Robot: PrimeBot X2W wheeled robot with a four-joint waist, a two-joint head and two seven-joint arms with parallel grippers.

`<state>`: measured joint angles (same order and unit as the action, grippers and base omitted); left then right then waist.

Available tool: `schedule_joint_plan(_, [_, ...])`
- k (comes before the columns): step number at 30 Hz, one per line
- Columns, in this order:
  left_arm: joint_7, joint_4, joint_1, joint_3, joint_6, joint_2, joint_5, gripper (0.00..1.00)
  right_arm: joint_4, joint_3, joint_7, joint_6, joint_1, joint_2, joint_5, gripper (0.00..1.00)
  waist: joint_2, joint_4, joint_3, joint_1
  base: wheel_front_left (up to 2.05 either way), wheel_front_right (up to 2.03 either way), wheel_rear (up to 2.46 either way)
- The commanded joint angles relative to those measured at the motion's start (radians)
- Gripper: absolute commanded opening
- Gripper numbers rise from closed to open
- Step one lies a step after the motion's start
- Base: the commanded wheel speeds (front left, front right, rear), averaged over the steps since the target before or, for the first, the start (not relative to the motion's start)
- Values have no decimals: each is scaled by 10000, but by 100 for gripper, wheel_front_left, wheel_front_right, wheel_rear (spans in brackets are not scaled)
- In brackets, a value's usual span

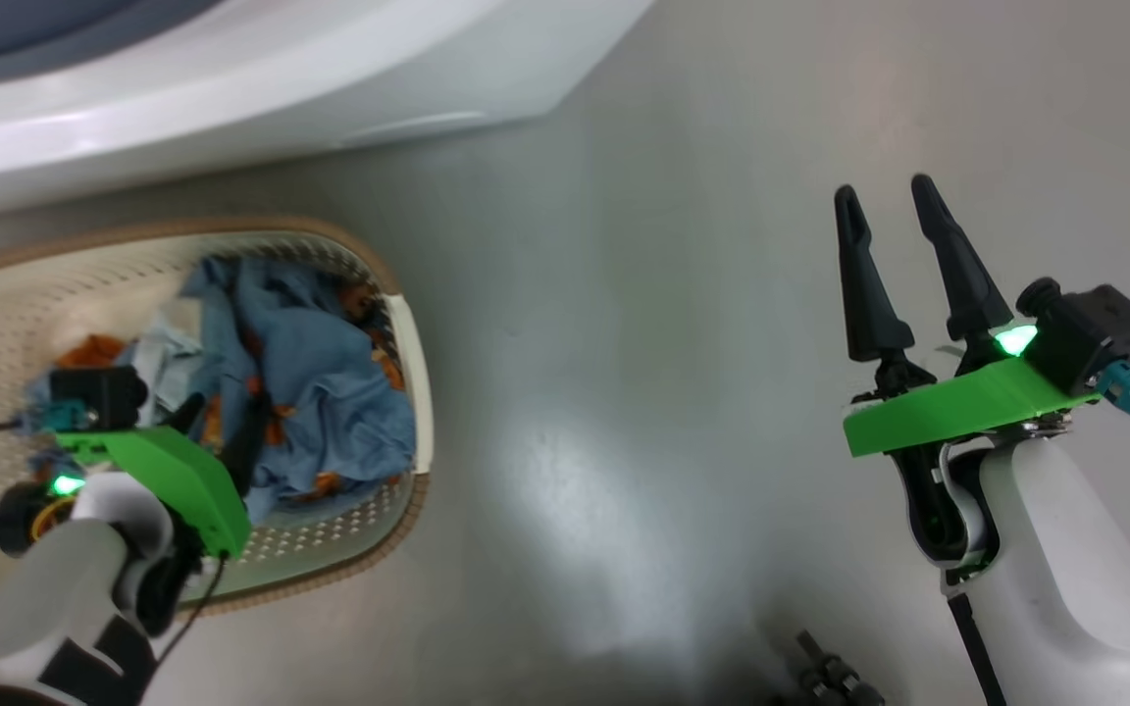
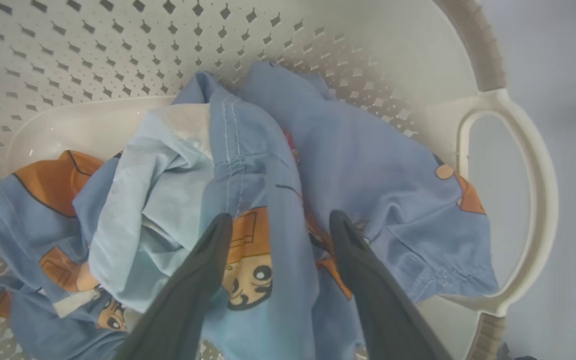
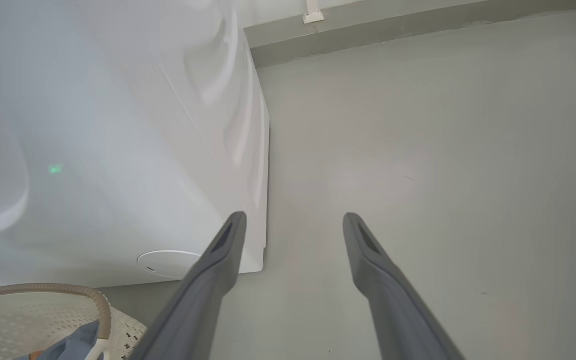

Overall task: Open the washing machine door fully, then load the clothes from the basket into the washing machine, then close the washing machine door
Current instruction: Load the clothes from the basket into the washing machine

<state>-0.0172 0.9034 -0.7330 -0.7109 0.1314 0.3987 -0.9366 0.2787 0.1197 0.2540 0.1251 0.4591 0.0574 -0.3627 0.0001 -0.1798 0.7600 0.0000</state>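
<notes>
- Standing along the top of my head view, the washing machine [image 1: 231, 88] is a big glossy white box. My right wrist view shows a round white flap [image 3: 168, 262] low on its front, near the corner.
- Grey floor [image 1: 673, 343], smooth and shiny, spreads out to the right of it.
- The basket [image 1: 420, 373] sits on that floor just in front of the machine, on my left. It is cream perforated plastic with a brown woven-look rim and a looped side handle [image 2: 543, 200].
- The clothes [image 2: 368, 150] lie bunched inside the basket. They are light blue fabric printed with orange-brown cartoon figures, one face showing round black eyes, plus a paler fold.
- My left pincer [image 2: 280, 220] is spread wide, tips still above the bundle, over the printed-face fold, not clamped on it.
- My right pincer [image 1: 883, 192] hangs wide and empty over bare floor, well apart from the basket.
</notes>
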Motion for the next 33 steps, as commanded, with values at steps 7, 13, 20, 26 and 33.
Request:
schedule_joint_plan(7, [366, 792, -752, -433, -9, 692, -636, 100, -477, 312, 78, 56, -127, -71, -334, 100, -1, -681, 988, 0, 0, 0, 0])
schedule_joint_plan(13, [700, 1371, -1273, -879, -8, 642, -1008, 100, -652, 383, 78, 56, -180, -71, -431, 100, -1, -845, 1279, 0, 0, 0, 0])
schedule_joint_plan(20, [917, 1885, -1520, -1290, -8, 663, -1356, 100, -829, 382, 78, 56, -229, -72, -410, 100, -1, -1007, 1426, 0, 0, 0, 0])
schedule_joint_plan(26, [861, 1998, -1529, -1577, -8, 695, -1650, 0, -781, 387, 78, 56, -277, -72, -429, 100, -1, -986, 1304, 0, 0, 0, 0])
schedule_joint_plan(33, [538, 1789, -1250, -1846, -8, 684, -2125, 0, -628, 443, 78, 56, -119, -72, -412, 100, -1, -835, 722, 0, 0, 0, 0])
